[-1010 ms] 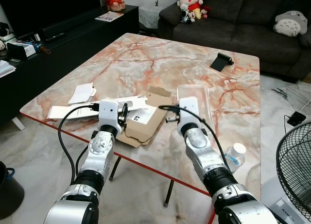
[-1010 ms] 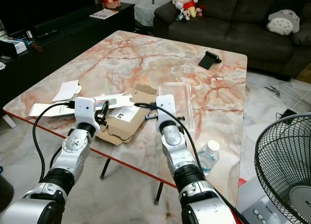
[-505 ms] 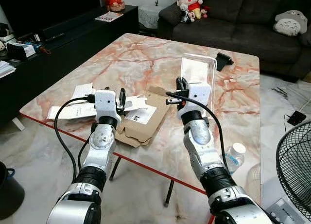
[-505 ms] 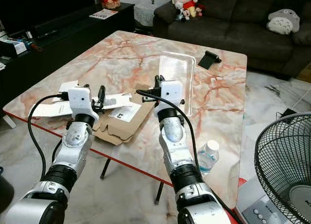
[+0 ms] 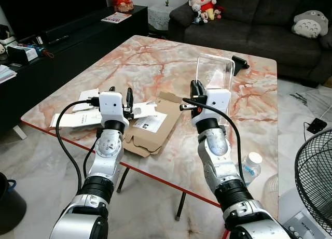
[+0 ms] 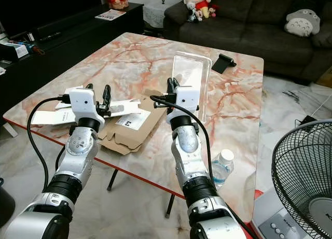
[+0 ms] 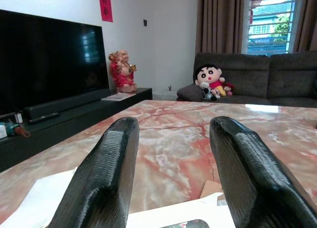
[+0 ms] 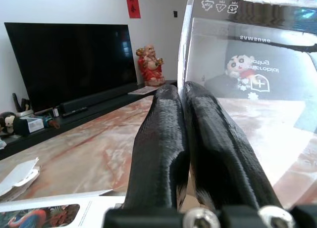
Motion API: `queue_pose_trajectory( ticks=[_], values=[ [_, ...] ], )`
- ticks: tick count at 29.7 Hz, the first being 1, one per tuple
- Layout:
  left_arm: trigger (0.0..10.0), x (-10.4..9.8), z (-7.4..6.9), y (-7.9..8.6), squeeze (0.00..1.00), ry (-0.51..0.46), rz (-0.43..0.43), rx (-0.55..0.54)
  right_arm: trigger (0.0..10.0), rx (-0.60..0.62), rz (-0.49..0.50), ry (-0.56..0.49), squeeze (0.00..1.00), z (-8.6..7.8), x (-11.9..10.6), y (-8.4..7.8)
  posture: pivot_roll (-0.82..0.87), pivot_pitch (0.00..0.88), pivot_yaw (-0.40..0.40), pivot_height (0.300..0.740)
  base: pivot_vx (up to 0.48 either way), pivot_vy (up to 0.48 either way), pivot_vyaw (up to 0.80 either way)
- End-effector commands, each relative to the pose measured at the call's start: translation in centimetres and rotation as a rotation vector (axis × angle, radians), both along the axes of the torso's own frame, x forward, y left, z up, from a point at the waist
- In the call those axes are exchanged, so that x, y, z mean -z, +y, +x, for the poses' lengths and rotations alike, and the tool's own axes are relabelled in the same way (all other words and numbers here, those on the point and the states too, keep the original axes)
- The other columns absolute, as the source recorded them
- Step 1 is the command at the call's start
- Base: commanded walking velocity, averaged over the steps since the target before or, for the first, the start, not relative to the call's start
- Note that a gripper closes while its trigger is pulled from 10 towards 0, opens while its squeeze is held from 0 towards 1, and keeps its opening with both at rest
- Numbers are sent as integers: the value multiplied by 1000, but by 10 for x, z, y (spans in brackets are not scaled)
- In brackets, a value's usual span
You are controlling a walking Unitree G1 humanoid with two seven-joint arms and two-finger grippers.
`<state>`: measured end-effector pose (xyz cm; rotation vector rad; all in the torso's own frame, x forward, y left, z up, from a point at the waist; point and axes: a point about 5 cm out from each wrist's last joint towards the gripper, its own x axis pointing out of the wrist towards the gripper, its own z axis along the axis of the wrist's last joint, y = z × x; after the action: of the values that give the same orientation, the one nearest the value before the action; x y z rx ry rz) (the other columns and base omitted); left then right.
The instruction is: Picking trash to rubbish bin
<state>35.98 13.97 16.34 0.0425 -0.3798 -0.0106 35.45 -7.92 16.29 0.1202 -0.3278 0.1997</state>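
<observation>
A clear plastic packaging tray (image 5: 215, 75) stands upright above the marble table (image 5: 145, 62), and my right gripper (image 5: 196, 88) is shut on its edge. In the right wrist view the two fingers (image 8: 163, 134) press together on the tray's (image 8: 247, 65) rim. My left gripper (image 5: 120, 92) hovers open well above the table's near left part, over a flattened brown cardboard box (image 5: 155, 130), a printed leaflet (image 5: 148, 110) and white papers (image 5: 78, 118). Nothing lies between the left fingers (image 7: 104, 178).
A black phone stand (image 5: 236, 65) sits at the table's far right. On the table near its right edge is a plastic bottle, and on the floor to the right a black fan (image 5: 314, 182). A dark bin (image 5: 8, 202) stands at lower left. A sofa (image 5: 259, 21) lies beyond, a TV cabinet (image 5: 67, 37) at left.
My right gripper has lifted the clear tray from lying flat on the table to standing upright in the air. My left gripper has risen a little over the papers.
</observation>
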Motion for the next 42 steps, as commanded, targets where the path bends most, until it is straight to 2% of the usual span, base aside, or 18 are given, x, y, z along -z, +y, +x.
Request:
queue_pose_trajectory(
  ticks=[1, 32, 37, 40, 41, 42],
  values=[
    [10000, -8, 1, -2, 0, -34, 3, 2, 10000, -12, 16, -18, 0, -1, -4, 0, -12, 0, -10, 740, -304, 0, 0],
    [10000, -7, 0, 2, 0, -28, 7, 0, 10000, -20, 14, -9, 0, -2, 0, -1, -19, 0, -11, 740, -318, 0, 0],
    [10000, -2, 1, 7, 0, 2, 17, -17, 10000, -21, -9, 34, 0, -3, 12, -4, -21, 0, -12, 740, -58, 0, 0],
    [10000, 9, 3, 14, 0, 69, 26, -32, 10000, -32, -31, 95, 0, -5, 27, -7, -24, 0, -16, 740, 0, 0, 0],
    [10000, 20, 3, 18, 0, 123, 37, -33, 10000, -33, -57, 145, 0, -7, 40, -10, -24, 0, -17, 740, 0, 0, 0],
    [10000, 20, 3, 18, 0, 123, 37, -33, 10000, -33, -57, 145, 0, -7, 40, -10, -24, 0, -17, 740, 0, 0, 0]
  ],
)
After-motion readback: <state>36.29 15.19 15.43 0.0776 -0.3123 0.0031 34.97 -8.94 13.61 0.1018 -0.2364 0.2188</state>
